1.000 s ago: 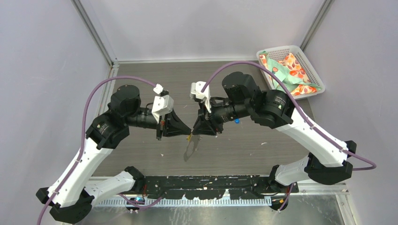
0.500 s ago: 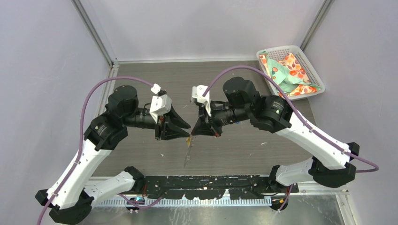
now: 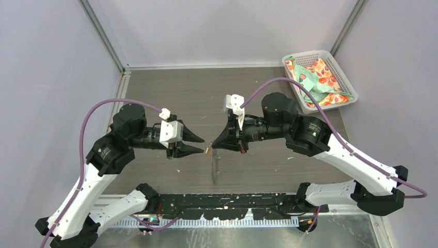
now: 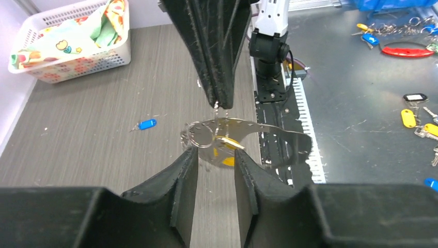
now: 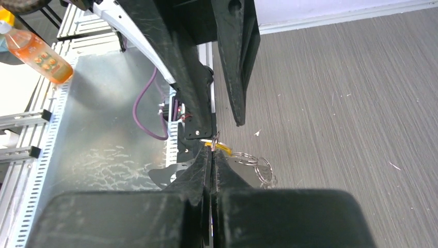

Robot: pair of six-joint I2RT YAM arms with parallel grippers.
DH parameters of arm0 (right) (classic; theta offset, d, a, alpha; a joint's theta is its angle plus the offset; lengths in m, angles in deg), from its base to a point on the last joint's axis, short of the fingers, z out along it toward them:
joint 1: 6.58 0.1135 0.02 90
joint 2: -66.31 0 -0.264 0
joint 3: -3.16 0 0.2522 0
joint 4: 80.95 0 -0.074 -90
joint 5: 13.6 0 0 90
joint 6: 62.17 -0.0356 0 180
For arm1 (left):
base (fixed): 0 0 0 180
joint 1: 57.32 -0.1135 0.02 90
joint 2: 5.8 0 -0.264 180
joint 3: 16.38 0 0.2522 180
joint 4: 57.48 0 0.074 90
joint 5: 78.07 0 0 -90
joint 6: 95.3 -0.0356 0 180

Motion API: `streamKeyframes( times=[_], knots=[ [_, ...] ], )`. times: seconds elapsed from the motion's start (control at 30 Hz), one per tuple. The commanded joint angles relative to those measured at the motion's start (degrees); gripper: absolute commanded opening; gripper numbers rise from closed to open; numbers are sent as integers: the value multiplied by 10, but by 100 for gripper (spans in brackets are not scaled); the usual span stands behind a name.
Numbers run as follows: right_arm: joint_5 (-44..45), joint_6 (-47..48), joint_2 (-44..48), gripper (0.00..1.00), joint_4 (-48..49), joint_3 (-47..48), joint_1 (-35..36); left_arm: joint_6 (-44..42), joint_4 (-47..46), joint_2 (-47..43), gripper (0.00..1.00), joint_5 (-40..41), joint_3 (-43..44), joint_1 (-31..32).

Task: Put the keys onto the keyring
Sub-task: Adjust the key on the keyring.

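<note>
Pressed together, the right end effector [image 3: 214, 146] pinches the thin grey floppy keyring loop [image 3: 214, 166] at frame centre, the yellow-headed silver key [image 4: 228, 155] dangling against it. The spread left end effector [image 3: 202, 144] should close squarely on the key head before threading.

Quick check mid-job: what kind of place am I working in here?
Probably a robot test bench in a lab: a walled-in table, a basket of cloths, spare keys on a metal bench.
</note>
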Motion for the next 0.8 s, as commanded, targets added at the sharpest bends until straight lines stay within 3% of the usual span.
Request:
streamKeyframes(
  times=[0.0,0.3,0.57,0.77],
  knots=[
    [-18,-29,19,1,77,-13,-1,-23,-64,2,30,19,-8,0],
    [-20,-40,30,1,110,-30,-1,6,-67,3,1,-17,-6,0],
    [4,-53,55,1,167,-65,-1,43,-76,7,1,-56,-16,0],
    [8,-76,60,1,227,-101,-1,139,-174,12,1,-84,-52,6]
  ],
)
